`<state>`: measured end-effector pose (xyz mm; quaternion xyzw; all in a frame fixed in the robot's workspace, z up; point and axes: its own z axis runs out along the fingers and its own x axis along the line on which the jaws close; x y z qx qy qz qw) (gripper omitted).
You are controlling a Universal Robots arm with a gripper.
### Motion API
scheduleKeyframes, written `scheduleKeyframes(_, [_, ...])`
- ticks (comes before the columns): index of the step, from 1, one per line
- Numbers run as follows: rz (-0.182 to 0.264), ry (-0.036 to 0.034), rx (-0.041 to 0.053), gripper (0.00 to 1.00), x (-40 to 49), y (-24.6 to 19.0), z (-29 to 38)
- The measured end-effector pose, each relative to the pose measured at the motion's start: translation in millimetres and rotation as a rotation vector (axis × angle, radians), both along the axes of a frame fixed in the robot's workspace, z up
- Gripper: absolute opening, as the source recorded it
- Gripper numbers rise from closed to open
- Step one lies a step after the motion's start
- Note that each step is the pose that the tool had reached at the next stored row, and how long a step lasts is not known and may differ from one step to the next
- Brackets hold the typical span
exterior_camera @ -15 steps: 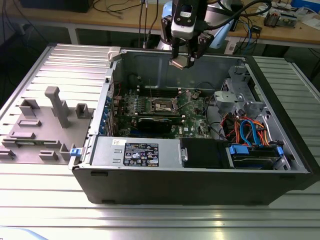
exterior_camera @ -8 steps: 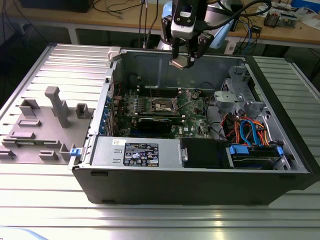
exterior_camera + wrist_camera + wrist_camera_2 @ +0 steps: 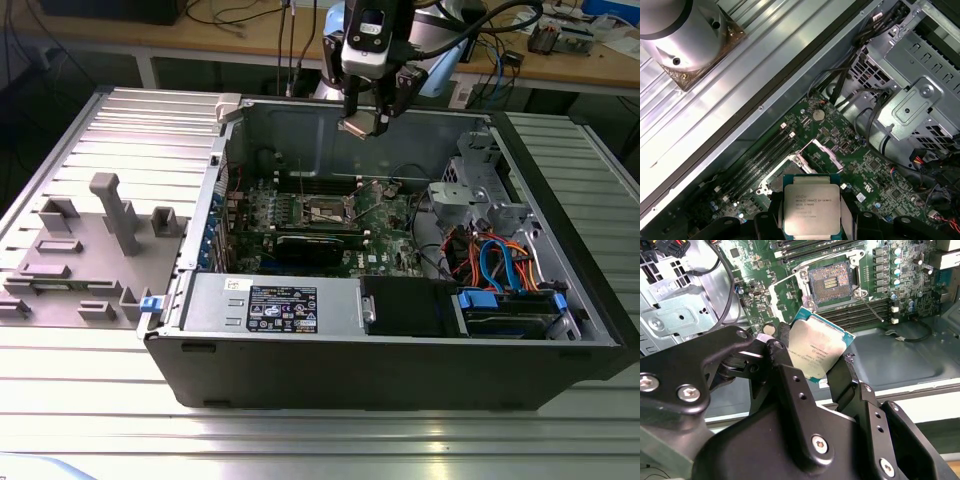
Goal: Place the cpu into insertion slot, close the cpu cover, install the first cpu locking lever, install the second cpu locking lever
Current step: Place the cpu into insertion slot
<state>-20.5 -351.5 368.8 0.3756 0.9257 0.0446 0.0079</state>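
One cpu (image 3: 811,207) clamped by one gripper (image 3: 815,359), one insertion slot (image 3: 830,282) (uncovered) apart.

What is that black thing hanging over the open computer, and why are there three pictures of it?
That is a robot arm. The black claw at its end is called the gripper. One picture comes from a camera standing off to the side. It sees the whole open computer case lying on a metal table. The other two come from little cameras riding on the arm's wrist, so they look past the gripper into the case. The gripper is holding the cpu, a flat silver square chip, pinched by its edges. It hangs in the air above the green motherboard. On that board is the insertion slot, a small square socket, open with nothing in it. The chip is not in yet.
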Motion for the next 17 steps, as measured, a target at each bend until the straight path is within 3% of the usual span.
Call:
scheduleKeyframes(7, [-0.047,0.0000,0.0000,0.54,-0.3,0.0,-0.1])
scheduleKeyframes(17, [-0.071,0.0000,0.0000,0.54,-4.0,0.0,-0.2])
